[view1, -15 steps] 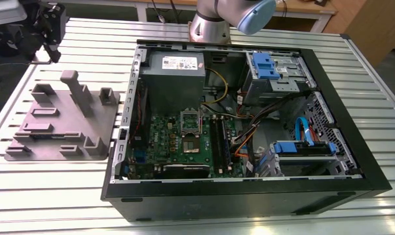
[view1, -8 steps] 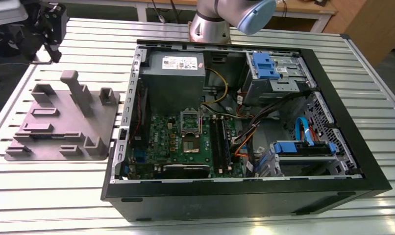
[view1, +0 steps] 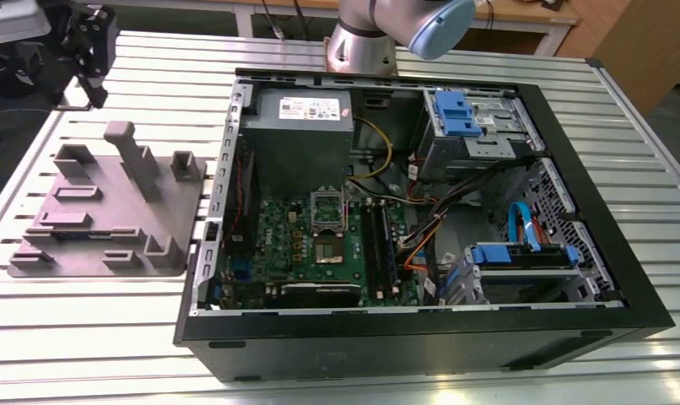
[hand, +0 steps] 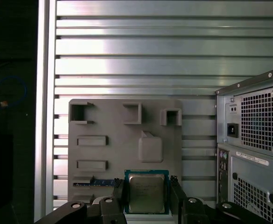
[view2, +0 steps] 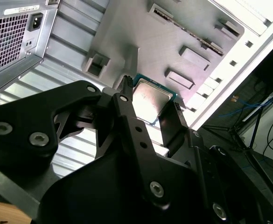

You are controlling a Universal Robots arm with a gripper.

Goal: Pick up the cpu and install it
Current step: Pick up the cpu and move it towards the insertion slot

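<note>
The cpu (hand: 146,191) (view2: 151,100) is a small square chip with a silvery top and a thin green edge. It sits between the two black fingers of my gripper (hand: 146,192) (view2: 150,101), which is shut on it, held in the air above the grey fixture plate (hand: 108,154) (view2: 141,28). In the exterior view my gripper (view1: 93,63) hangs at the far left, beyond the fixture plate (view1: 104,211) and apart from the open computer case (view1: 407,329). Inside the case the green motherboard (view1: 289,245) shows its silver socket frame (view1: 326,211).
The case holds a grey power supply box (view1: 300,126), blue drive brackets (view1: 458,114) (view1: 520,253) and loose cables (view1: 430,211). Its rear panel with vent grille (hand: 257,121) (view2: 8,37) stands beside the fixture plate. The slatted metal table (view1: 115,337) ends at a silver edge (hand: 15,116).
</note>
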